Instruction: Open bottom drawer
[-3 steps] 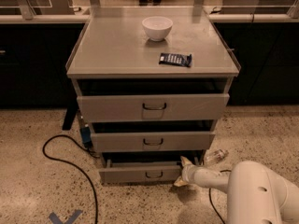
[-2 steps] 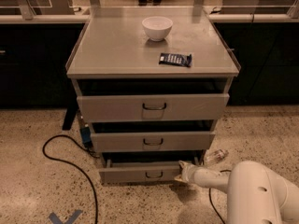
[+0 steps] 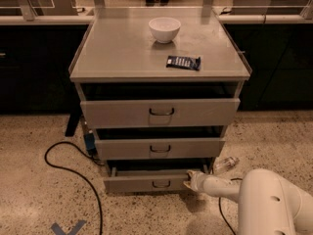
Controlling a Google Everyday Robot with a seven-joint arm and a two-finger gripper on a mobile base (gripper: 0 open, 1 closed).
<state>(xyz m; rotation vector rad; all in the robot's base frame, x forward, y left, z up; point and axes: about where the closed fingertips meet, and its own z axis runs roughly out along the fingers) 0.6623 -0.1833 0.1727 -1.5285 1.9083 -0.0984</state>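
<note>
Gripper (image 3: 188, 181) on the white robot arm (image 3: 230, 190) sits low, near the floor, at the right end of the bottom drawer's front; contact looks likely but is not certain. State of the claw, spread or pressed together: nearly pressed together, still closing. The arm reaches in from the lower right.

Bottom drawer (image 3: 142, 182), grey metal, with the shortest front of the three and a small dark wire handle (image 3: 161, 184) at centre, lies lowest in the grey metal bench (image 3: 117, 58), below the front edge. It stands partly out, with a dark gap above its front.

Medium-fronted grey drawer (image 3: 159, 148) and tallest grey drawer (image 3: 160, 112) above it also stand slightly out, each with a dark gap over it.

Bench top: a white round bowl (image 3: 164, 29) stands upright near the back edge, about centre. A dark blue flat wrapper (image 3: 183, 62) lies right of centre, between the bowl and the front edge, apart from the bowl.

Floor, speckled stone (image 3: 34, 146): a black cable (image 3: 73, 173) loops out from below the front left corner. A clear object (image 3: 225, 164) lies on the floor below the front right corner, just beyond the gripper; its kind is not readable.
</note>
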